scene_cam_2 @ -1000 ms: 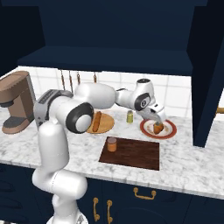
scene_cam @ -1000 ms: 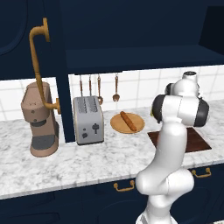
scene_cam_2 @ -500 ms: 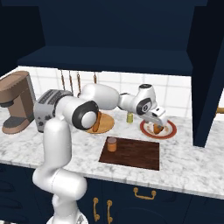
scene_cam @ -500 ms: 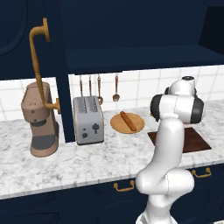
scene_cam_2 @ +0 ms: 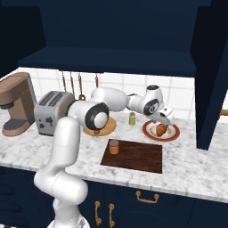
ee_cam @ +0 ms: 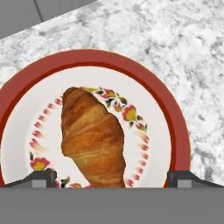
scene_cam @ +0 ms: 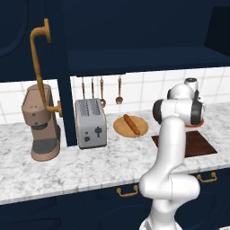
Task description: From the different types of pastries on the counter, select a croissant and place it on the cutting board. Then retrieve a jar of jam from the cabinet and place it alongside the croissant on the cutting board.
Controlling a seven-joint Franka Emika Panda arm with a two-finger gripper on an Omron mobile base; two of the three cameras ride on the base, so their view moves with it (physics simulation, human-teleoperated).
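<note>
The golden-orange croissant [ee_cam: 94, 138] lies on a red-rimmed plate [ee_cam: 170, 113] with a flower pattern. My gripper [ee_cam: 113, 179] hangs open just above it, one fingertip [ee_cam: 41, 177] on each side of the pastry. From the right base view the gripper [scene_cam_2: 164, 121] hovers over the croissant [scene_cam_2: 160, 130] at the back of the counter [scene_cam_2: 196, 169]. The dark brown cutting board [scene_cam_2: 138, 156] lies in front, with a small orange-brown jar [scene_cam_2: 114, 146] standing on its left end. The long brown loaf [scene_cam: 131, 124] rests on a round wooden plate [scene_cam: 121, 130].
A yellow-green shaker [scene_cam_2: 132, 118] stands beside the red-rimmed plate [scene_cam_2: 149, 132]. A toaster [scene_cam: 91, 122] and a coffee machine [scene_cam: 41, 123] stand to the left. The navy cabinet [scene_cam_2: 107, 60] overhangs the counter, with a tall navy panel [scene_cam_2: 209, 89] on the right.
The gripper has come down and slightly right, closer over the croissant on the red-rimmed plate, staying open. Nothing else has moved.
</note>
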